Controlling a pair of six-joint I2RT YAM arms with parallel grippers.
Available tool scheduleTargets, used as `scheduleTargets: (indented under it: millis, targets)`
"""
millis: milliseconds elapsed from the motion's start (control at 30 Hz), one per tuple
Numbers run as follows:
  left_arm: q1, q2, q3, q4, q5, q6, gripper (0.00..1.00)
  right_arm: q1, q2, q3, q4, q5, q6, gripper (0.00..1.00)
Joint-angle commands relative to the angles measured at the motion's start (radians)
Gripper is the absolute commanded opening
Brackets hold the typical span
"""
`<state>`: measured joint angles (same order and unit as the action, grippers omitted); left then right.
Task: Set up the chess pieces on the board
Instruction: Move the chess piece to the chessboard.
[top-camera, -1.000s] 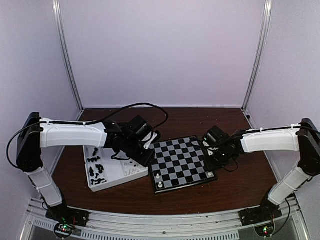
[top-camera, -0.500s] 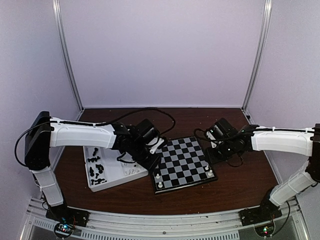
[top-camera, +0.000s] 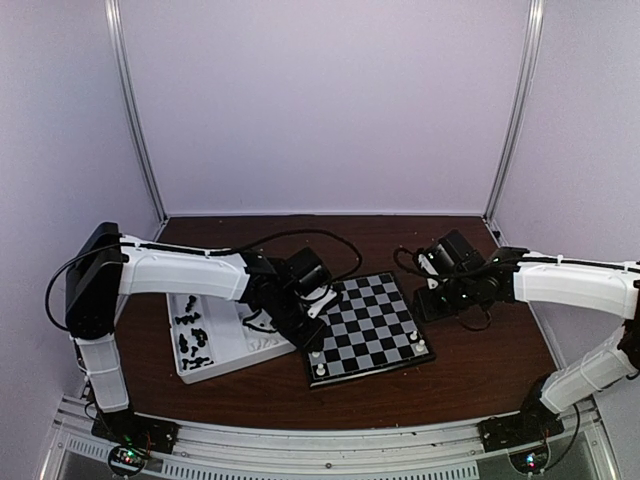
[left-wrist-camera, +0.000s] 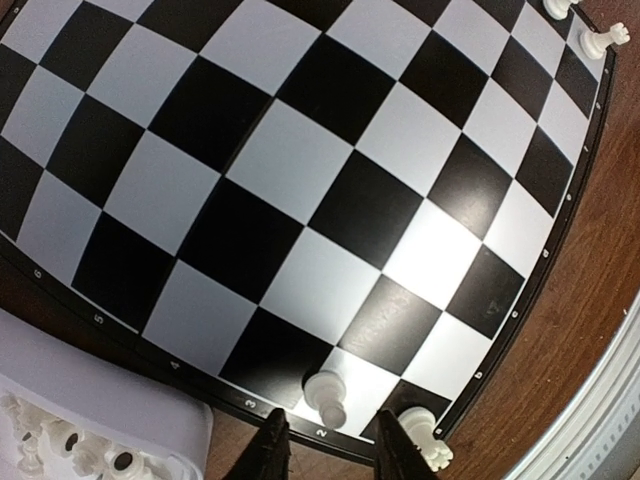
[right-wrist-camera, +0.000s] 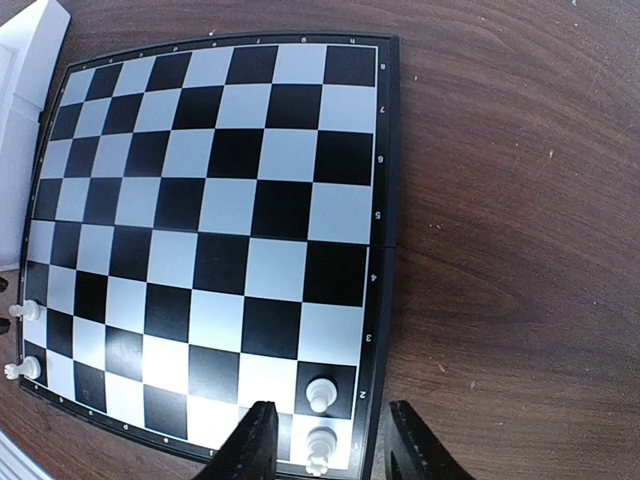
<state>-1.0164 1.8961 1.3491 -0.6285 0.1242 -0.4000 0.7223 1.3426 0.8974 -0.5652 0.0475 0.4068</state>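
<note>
Fingers (left-wrist-camera: 268, 455) of the left gripper (left-wrist-camera: 330, 415) stand apart with nothing clamped between them. The left gripper hangs low over the near left corner of the board (left-wrist-camera: 300, 180), tips pointing at the black rim. Two white pieces (left-wrist-camera: 327, 397) stand upright just past the tips, one on the corner square and one on the next square along the edge. Neither is touched by a finger. Right gripper (right-wrist-camera: 331, 407): its fingers (right-wrist-camera: 250, 450) are also parted, the gap somewhat wider, and they grip nothing. It hangs over the near right corner of the board, where two more white pieces stand upright on adjoining squares. One of these shows in the gap below the fingers, clear of both. From the top camera the board lies skewed on the brown table (top-camera: 470, 370), between the two wrists. There are four white pieces on it in all, paired at the two near corners. The white tray (top-camera: 200, 372) sits just beside the board's left side, under the left forearm. Black pieces (top-camera: 190, 340) lie loose in its left compartments. More white pieces lie heaped at its right end, nearest the board; the left wrist camera catches them at the lower left edge of its view. They are too small to tell which figures they are.
</note>
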Motion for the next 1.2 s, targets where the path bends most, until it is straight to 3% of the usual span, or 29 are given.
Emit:
scheduleTargets:
  millis: [0,233,667,1167]
  targets:
    - [-0.007,0.027,0.033,-0.017,0.003,0.015,0.3,-0.003,-0.014,0.01,0.011,0.027,-0.006,0.39]
    - [-0.009,0.051,0.04,-0.017,0.007,0.015,0.27,-0.003,-0.015,0.011,0.006,0.033,-0.006,0.39]
    - [-0.019,0.056,0.048,-0.026,0.011,0.024,0.07,-0.003,-0.013,0.003,0.005,0.033,-0.004,0.39]
    - [-0.035,0.054,0.047,-0.037,0.009,0.018,0.05,-0.003,-0.013,-0.011,0.011,0.029,0.0,0.39]
